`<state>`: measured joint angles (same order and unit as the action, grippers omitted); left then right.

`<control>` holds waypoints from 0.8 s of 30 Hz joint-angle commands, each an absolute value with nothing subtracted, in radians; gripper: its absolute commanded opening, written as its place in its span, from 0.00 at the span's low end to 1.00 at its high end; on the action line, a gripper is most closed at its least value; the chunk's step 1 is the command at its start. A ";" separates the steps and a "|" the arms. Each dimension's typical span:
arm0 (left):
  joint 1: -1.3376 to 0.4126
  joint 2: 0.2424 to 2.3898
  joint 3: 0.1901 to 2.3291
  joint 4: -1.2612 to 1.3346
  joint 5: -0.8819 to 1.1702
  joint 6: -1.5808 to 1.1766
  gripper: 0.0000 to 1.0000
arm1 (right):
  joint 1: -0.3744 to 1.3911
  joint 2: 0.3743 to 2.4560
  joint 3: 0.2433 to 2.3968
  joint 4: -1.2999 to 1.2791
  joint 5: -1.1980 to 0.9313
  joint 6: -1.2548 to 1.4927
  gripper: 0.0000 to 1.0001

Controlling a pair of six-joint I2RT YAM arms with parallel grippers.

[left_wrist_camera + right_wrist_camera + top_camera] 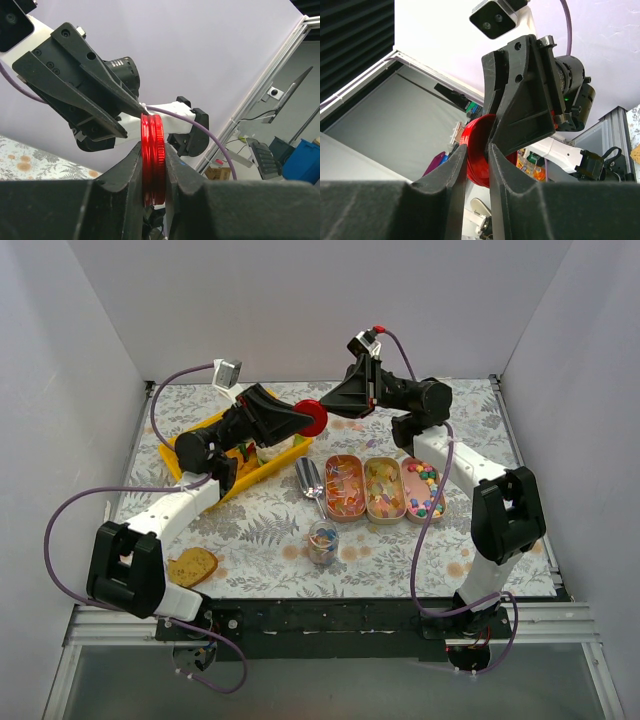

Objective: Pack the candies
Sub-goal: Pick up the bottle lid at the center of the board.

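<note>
Left tool [153,155] pinches the red lid [152,127]; right tool [477,152] straddles its rim, grip unclear. A mistimed release could drop it.

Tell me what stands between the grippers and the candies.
Nothing lies over the candies, but both the left gripper and the right gripper have their fingers around a red lid, up in the air.

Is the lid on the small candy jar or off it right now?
Off. The red lid is up in the air, pinched by the left gripper, well away from the jar on the table.
</note>
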<state>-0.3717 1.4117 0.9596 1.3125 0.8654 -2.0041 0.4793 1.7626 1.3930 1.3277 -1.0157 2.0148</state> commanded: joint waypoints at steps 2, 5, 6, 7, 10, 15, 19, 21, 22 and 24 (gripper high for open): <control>-0.379 1.365 0.976 1.528 0.854 -2.717 0.00 | 0.480 1.758 1.402 1.891 -0.988 2.171 0.32; -0.379 1.364 0.963 1.522 0.854 -2.712 0.00 | 0.460 1.756 1.396 1.893 -0.974 2.175 0.37; -0.379 1.362 0.957 1.516 0.856 -2.711 0.00 | 0.443 1.756 1.393 1.890 -0.970 2.175 0.41; -0.379 1.359 0.953 1.513 0.857 -2.708 0.00 | 0.433 1.755 1.387 1.888 -0.959 2.177 0.43; -0.379 1.353 0.939 1.487 0.867 -2.694 0.00 | 0.391 1.740 1.332 1.885 -0.933 2.168 0.52; -0.379 1.318 0.923 1.297 0.903 -2.584 0.00 | 0.347 1.663 1.189 1.731 -0.954 2.036 0.69; -0.379 1.279 0.955 0.978 0.949 -2.410 0.00 | 0.345 1.569 1.105 1.334 -1.040 1.745 0.70; -0.379 1.263 0.985 0.714 0.953 -2.261 0.00 | 0.345 1.504 1.111 0.969 -1.045 1.477 0.70; -0.379 1.261 0.998 0.633 0.953 -2.205 0.00 | 0.345 1.484 1.123 0.842 -1.025 1.365 0.70; -0.379 1.264 1.049 0.419 0.945 -2.111 0.00 | 0.345 1.436 1.208 0.379 -0.971 1.032 0.68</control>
<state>-0.3752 1.2926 0.9607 0.9066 0.9279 -2.0045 0.3408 1.5581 1.0950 1.0134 -1.0107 1.6424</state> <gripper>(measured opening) 0.153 0.696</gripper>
